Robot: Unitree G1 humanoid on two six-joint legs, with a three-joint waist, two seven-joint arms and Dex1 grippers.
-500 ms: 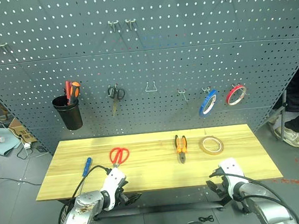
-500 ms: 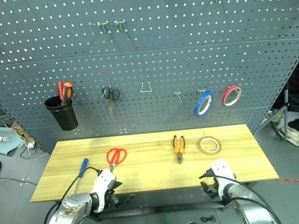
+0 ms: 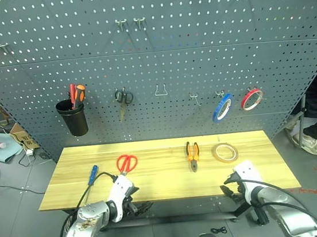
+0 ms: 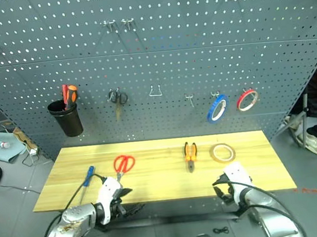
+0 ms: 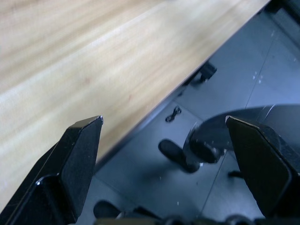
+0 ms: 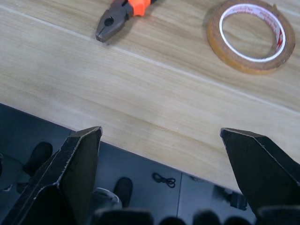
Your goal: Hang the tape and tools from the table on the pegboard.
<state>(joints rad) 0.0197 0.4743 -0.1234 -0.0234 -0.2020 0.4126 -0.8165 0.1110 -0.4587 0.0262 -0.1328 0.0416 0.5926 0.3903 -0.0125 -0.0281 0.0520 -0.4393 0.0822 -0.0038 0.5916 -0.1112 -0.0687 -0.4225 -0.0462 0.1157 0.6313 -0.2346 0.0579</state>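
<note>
tape flat on table, ahead of open right gripper

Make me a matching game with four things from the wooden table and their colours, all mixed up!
Things:
1. screwdriver
2. scissors
3. pliers
4. tape

Colours:
A. tan-yellow ring
B. orange and black handles
C. blue handle
D. red handles

Pairs: 1-C, 2-D, 3-B, 4-A

All four lie on the table, in that order from the robot's left to its right.
</note>
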